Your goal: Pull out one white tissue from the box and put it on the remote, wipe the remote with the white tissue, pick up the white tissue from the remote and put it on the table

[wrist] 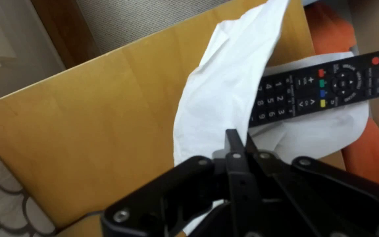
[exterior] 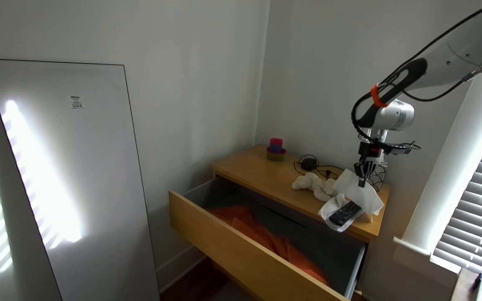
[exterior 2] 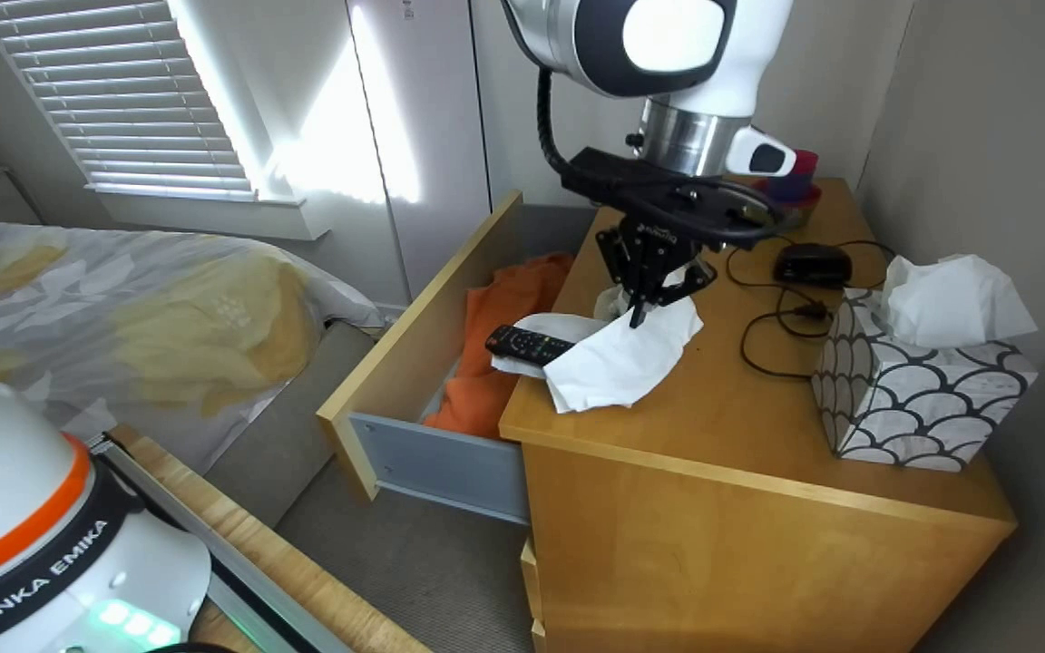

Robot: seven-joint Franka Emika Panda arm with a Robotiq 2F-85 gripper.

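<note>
Above the table (exterior 2: 740, 417), near its pulled-out drawer (exterior: 241, 255), my gripper (wrist: 243, 140) stands narrow, pinching the white tissue (wrist: 222, 92), whose loose part hangs from the grip. The remote (wrist: 321, 87) lies on a second white sheet (wrist: 327, 126) at the tabletop's edge, one end projecting over the drawer. The tissue hides the remote's other end in the wrist view; whether they touch, I cannot tell. The box (exterior 2: 935, 390), a further tissue (exterior 2: 953, 299) protruding from its top, stands well apart on the table.
</note>
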